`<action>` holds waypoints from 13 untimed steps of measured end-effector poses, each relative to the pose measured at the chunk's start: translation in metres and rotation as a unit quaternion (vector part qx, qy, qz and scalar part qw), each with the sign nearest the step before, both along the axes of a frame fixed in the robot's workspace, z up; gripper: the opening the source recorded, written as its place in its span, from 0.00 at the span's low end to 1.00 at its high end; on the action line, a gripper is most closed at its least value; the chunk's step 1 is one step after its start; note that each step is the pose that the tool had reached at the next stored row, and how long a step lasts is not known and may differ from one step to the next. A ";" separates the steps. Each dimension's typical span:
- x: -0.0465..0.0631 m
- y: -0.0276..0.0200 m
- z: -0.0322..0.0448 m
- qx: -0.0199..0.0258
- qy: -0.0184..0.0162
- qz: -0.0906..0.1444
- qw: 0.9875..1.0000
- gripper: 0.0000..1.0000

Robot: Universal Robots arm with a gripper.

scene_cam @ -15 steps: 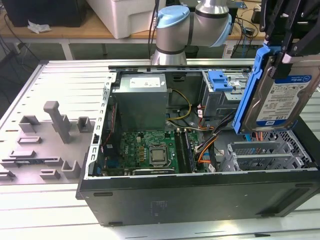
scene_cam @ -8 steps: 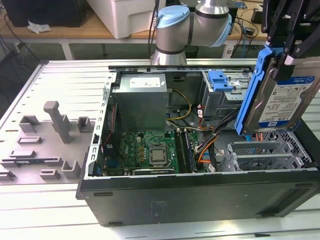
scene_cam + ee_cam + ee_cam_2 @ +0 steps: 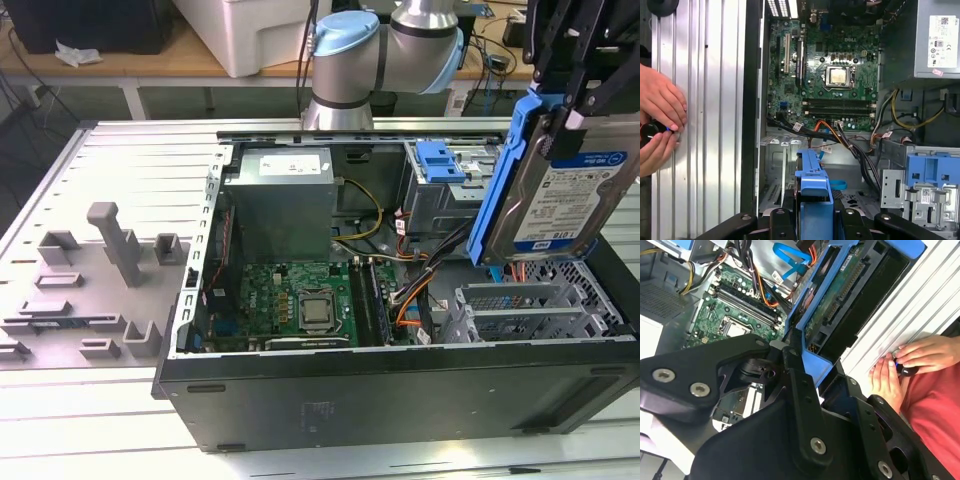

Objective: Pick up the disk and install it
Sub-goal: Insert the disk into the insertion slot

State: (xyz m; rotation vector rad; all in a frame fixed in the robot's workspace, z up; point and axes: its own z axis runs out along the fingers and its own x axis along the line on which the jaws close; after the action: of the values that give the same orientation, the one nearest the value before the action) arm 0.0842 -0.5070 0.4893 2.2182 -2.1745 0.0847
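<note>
Hanging on edge over the open computer case [image 3: 400, 395], the disk [image 3: 575, 195] is clamped by its blue frame between partly closed jaws — upright, likely to match the metal bay [image 3: 520, 300] beneath.

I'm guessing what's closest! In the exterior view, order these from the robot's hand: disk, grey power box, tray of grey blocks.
1. Disk: in the hand, exterior view's right.
2. Grey power box: inside the case.
3. Tray of grey blocks: exterior view's far left.
</note>
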 end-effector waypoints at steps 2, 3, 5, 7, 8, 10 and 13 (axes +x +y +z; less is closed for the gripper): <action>0.000 0.0001 0.0000 0.001 0.000 -0.007 1.000 0.36; 0.000 0.0000 0.0000 0.002 0.000 -0.013 1.000 0.36; 0.000 0.0000 0.0000 0.002 0.001 -0.030 1.000 0.36; 0.000 0.0000 -0.0001 0.002 0.001 -0.040 0.999 0.36; 0.000 0.0000 -0.0001 0.002 0.001 -0.040 0.999 0.36; 0.000 0.0000 -0.0001 0.002 0.001 -0.040 0.999 0.36; 0.000 -0.0001 -0.0002 0.003 0.001 -0.039 0.999 0.36</action>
State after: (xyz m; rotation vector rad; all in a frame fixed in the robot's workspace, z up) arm 0.0842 -0.5071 0.4891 2.1337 -2.2595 0.0745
